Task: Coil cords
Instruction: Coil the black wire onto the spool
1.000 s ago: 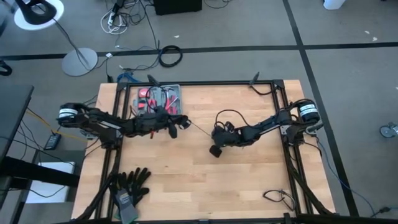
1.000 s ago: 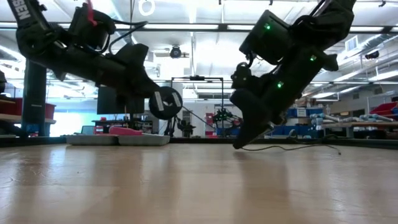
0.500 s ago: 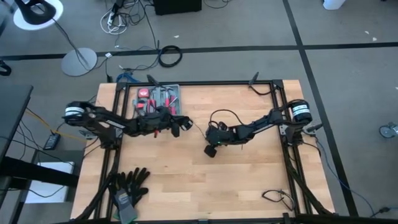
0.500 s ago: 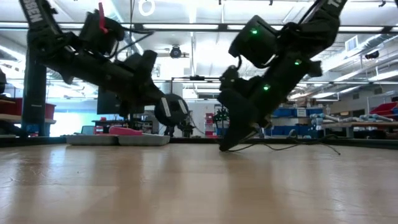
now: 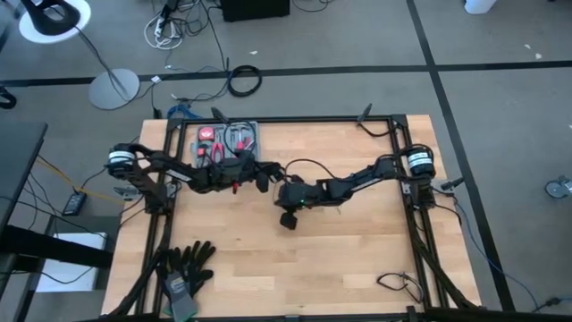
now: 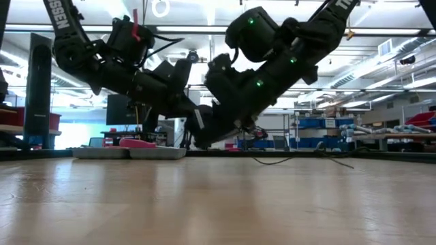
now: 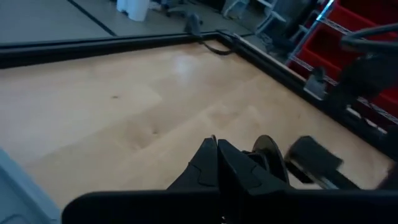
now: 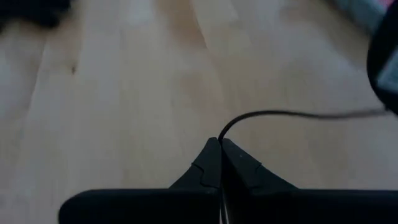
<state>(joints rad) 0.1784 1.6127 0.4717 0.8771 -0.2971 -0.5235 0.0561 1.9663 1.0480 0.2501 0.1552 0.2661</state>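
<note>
Near the table's middle, the right gripper [image 8: 220, 144] pinches the cord [image 8: 292, 114]; the left gripper [image 7: 217, 144] stands closed beside it.

A light wooden table [image 5: 349, 250] with a black frame. A grey tray [image 5: 253, 134] of tools lies far left. Black gloves [image 5: 186, 266] lie near left.

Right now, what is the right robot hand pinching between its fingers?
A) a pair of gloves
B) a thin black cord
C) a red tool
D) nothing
B: in the right wrist view the right gripper has its fingers shut on the thin black cord, which curves away over the wooden table.
</note>
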